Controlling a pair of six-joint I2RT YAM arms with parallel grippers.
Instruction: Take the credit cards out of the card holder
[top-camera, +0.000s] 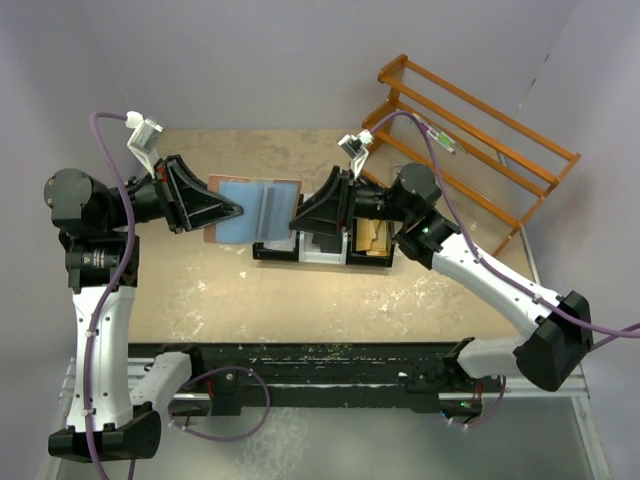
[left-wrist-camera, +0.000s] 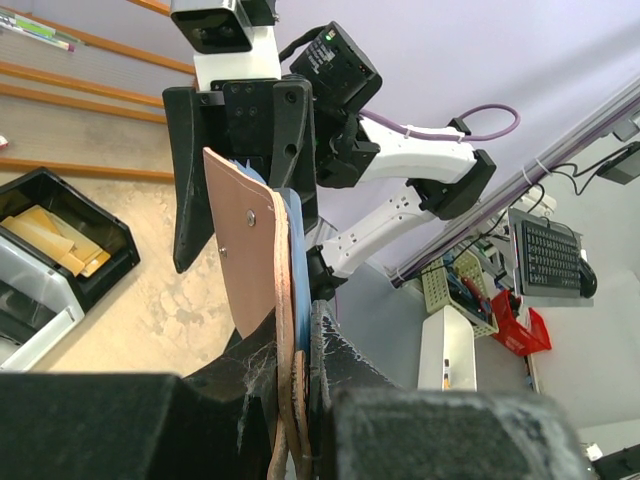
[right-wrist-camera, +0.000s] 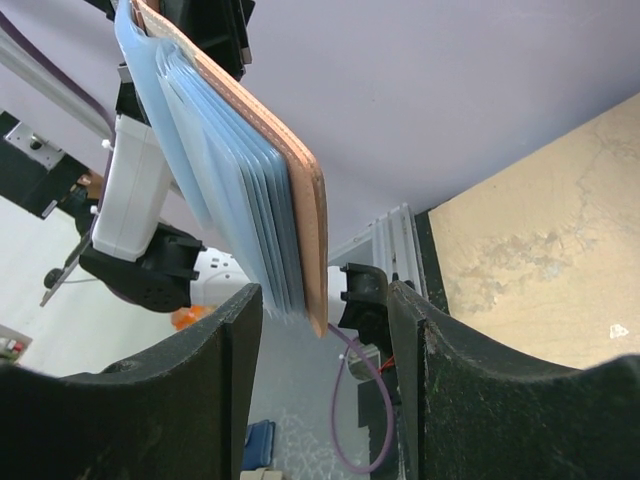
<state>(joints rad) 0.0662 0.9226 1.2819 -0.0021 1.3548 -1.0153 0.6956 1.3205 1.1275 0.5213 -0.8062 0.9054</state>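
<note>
At the far left the left claw (top-camera: 236, 212) is clamped on the left edge of the holder (top-camera: 250, 205). Its wrist view shows the brown leather pinched edge-on between the jaws. The holder is lifted off the counter (top-camera: 300, 300) and spread open, with its light blue lining facing the overhead camera. It hangs between the two arms, just above and behind the black tray (top-camera: 270, 257).

To the right, the right claw (top-camera: 296, 222) meets the holder's free right edge. Its jaws are partly open and grip nothing. In its wrist view the fingers (right-wrist-camera: 200, 380) stand on either side of the leather edge and the fanned blue sleeves, with a gap showing on both sides.

Farther right, tan paper pieces (top-camera: 372, 235) lie in the tray's right compartment. A wooden rack (top-camera: 470, 140) stands at the far corner.

As for progress, the holder is picked up, opened and steadied, so the setup looks done. No cards can be seen out of it. Whether the pale shapes in the tray's left compartments are cards cannot be told. The sleeves hide whatever is inside, so the number of cards left in them is unknown. The pulling itself looks not yet begun: the right claw must first close on a card edge rather than on a sleeve or the leather.
</note>
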